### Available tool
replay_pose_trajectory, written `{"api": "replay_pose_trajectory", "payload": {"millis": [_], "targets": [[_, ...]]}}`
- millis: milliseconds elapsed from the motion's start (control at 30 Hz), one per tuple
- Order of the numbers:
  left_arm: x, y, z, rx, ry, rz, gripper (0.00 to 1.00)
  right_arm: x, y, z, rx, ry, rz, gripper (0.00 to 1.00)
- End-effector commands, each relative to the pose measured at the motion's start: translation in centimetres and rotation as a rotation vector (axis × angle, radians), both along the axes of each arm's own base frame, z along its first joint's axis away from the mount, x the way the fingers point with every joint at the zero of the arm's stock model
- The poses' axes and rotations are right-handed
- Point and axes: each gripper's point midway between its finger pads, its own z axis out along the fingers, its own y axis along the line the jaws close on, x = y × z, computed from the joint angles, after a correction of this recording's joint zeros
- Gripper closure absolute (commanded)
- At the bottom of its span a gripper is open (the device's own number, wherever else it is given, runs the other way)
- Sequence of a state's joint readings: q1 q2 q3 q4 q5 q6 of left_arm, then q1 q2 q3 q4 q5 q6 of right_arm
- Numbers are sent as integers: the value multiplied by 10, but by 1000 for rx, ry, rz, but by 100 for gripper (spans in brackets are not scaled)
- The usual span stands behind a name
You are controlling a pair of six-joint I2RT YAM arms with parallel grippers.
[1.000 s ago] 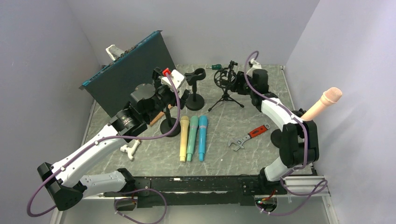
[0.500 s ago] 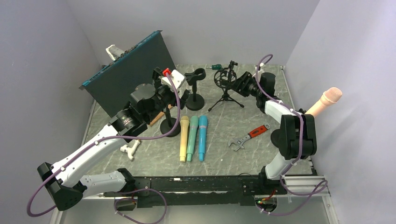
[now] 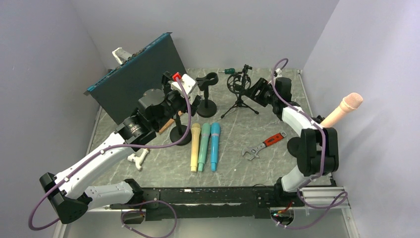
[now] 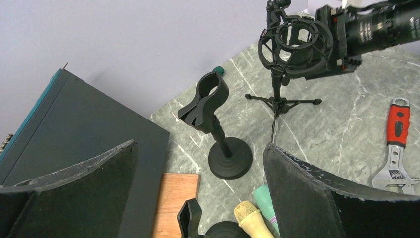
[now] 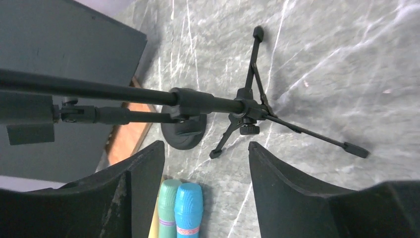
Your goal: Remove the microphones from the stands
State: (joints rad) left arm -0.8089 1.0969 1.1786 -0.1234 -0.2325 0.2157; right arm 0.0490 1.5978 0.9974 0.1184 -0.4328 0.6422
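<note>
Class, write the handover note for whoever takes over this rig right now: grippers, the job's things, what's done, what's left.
Left gripper: open, empty, facing the empty black round-base clip stand.
Right gripper: open, empty, at the black tripod stand with its empty shock mount.
Peach-coloured microphone: far right, raised and tilted, apparently still mounted; its stand hidden behind the right arm.
Done: nothing yet. Left: grasp it, lift it out.

We see the pink microphone [image 3: 343,108] at 3 o'clock, off the surface and tilted, its mesh head raised toward 2 o'clock and its lower end hidden. Of its stand [image 3: 292,145] we make out only a dark round base, toward 8 o'clock from it.
</note>
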Motion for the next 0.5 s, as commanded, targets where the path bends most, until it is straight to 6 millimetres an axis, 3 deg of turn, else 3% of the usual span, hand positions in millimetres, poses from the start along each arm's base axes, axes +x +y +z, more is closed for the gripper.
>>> {"api": "replay_pose_trajectory", "payload": {"millis": [0,167,333,467], "targets": [[-2,-3,22,-44,-31,-12,1,0,-26,56,-191,-108,-98,33],[-2,-4,20,-42,-27,-14,1,-13,-42,96,-299,-168,-168,25],[-2,-5,21,-45,-25,-17,1,-13,-57,140,-382,-214,-231,19],[-3,-5,21,-44,-26,-21,1,-6,-43,179,-334,-296,-178,12]]}}
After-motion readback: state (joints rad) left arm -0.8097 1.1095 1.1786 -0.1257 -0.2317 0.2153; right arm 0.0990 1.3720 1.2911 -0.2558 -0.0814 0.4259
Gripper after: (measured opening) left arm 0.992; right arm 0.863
